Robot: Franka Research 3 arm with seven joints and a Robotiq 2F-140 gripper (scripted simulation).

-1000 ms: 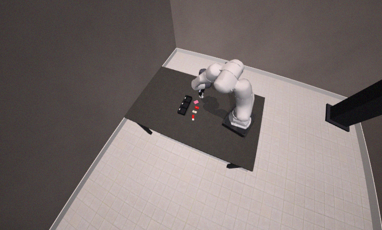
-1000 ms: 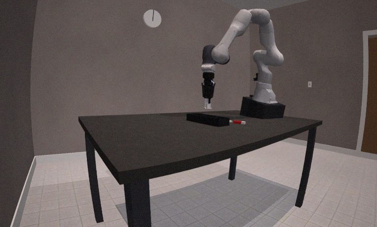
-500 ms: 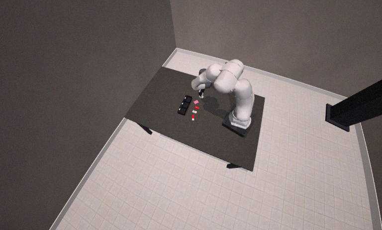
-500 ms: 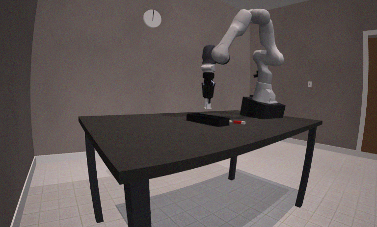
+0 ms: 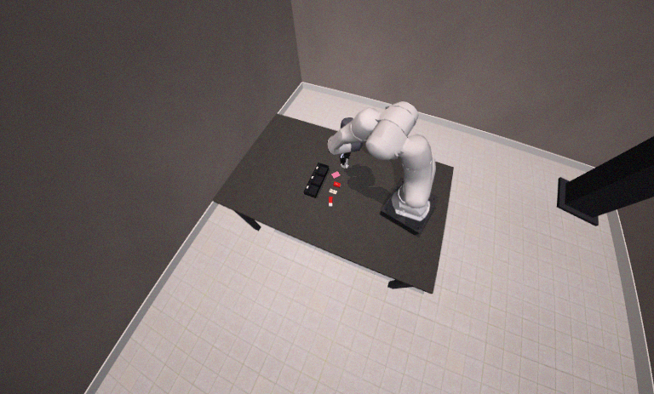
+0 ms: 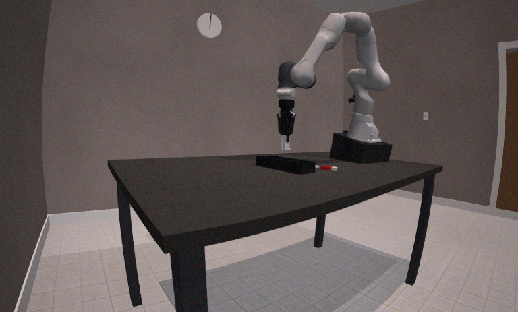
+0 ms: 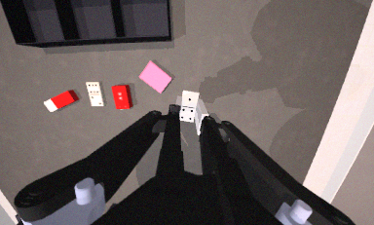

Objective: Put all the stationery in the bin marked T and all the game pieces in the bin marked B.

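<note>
My gripper (image 7: 188, 105) is shut on a white domino (image 7: 189, 106) and holds it above the table, to the right of the black bin row (image 7: 88, 16); the hold also shows in the exterior view (image 6: 285, 143). On the table below lie a pink note pad (image 7: 155, 77), a red block (image 7: 122, 96), a white domino (image 7: 94, 93) and a red-and-white piece (image 7: 60, 99), in a row beside the bins. The bin row has three compartments. I cannot read the bin marks.
The robot base (image 5: 406, 212) stands on the table to the right of the things. In the top view the bins (image 5: 316, 179) sit near the table's middle, and the row of small things (image 5: 334, 187) lies between them and the base.
</note>
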